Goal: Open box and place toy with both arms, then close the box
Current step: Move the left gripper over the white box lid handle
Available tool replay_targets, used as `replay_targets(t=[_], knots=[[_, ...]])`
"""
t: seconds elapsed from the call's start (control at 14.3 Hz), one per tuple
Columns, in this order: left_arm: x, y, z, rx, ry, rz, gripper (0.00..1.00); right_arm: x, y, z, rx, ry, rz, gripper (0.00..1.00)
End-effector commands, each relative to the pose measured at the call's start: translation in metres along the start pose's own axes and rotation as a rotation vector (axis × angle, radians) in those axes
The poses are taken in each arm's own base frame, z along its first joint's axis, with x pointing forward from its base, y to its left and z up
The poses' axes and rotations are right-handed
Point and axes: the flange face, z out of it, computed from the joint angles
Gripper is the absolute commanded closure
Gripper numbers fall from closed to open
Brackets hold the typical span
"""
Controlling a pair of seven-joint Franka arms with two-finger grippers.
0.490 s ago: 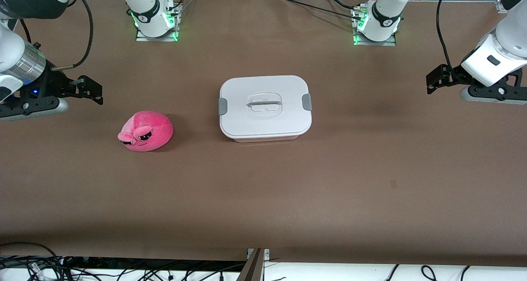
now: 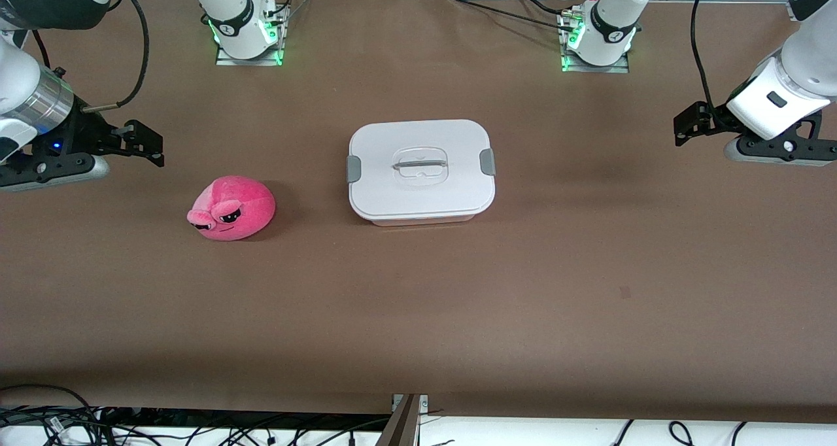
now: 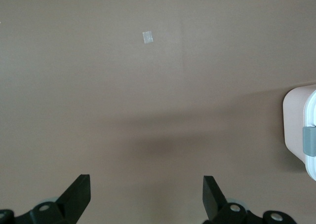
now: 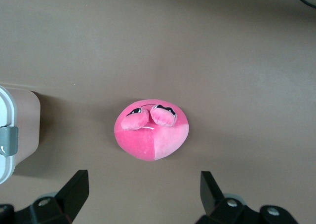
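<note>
The box (image 2: 421, 171) stands in the middle of the table with its white lid on, grey clips at both ends and the clear handle in the centre. Its end shows in the left wrist view (image 3: 302, 134) and in the right wrist view (image 4: 15, 135). The toy (image 2: 232, 208), a pink plush blob, lies on the table toward the right arm's end; it also shows in the right wrist view (image 4: 151, 129). My right gripper (image 2: 145, 146) hovers open and empty over bare table beside the toy. My left gripper (image 2: 688, 127) hovers open and empty over the left arm's end of the table.
The brown table (image 2: 418, 302) spreads wide around the box and toy. Both arm bases (image 2: 245, 31) stand along the edge farthest from the front camera. A small pale mark (image 3: 147, 37) lies on the table. Cables hang below the edge nearest the front camera.
My left gripper has lowered and shifted slightly. The right arm, the box and the toy have not moved.
</note>
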Motion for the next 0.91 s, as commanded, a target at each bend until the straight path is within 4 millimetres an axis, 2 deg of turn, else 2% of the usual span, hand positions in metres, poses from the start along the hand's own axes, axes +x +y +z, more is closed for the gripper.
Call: replay_targets(t=[0.0, 0.14, 0.28, 0.42, 0.56, 0.7, 0.84], knots=[[0.002, 0.002, 0.001, -0.012, -0.019, -0.003, 0.00, 0.003, -0.001, -0.007, -0.018, 0.011, -0.014, 0.00], [0.001, 0.007, -0.001, -0.013, -0.017, 0.009, 0.00, 0.003, 0.000, -0.007, -0.018, 0.013, -0.013, 0.00], [0.001, 0.019, 0.001, -0.013, -0.024, 0.038, 0.00, 0.003, -0.001, -0.007, -0.018, 0.014, -0.014, 0.00], [0.006, 0.041, 0.014, -0.012, -0.050, 0.079, 0.00, 0.003, 0.000, -0.007, -0.018, 0.014, -0.013, 0.00], [0.010, 0.079, 0.021, -0.010, -0.052, 0.157, 0.00, 0.003, -0.001, -0.007, -0.018, 0.014, -0.014, 0.00], [0.020, 0.122, 0.009, -0.051, -0.028, 0.288, 0.00, 0.003, -0.001, -0.007, -0.018, 0.014, -0.014, 0.00], [0.015, 0.151, 0.000, -0.095, -0.003, 0.432, 0.00, 0.003, 0.000, -0.006, -0.027, 0.014, -0.015, 0.00]])
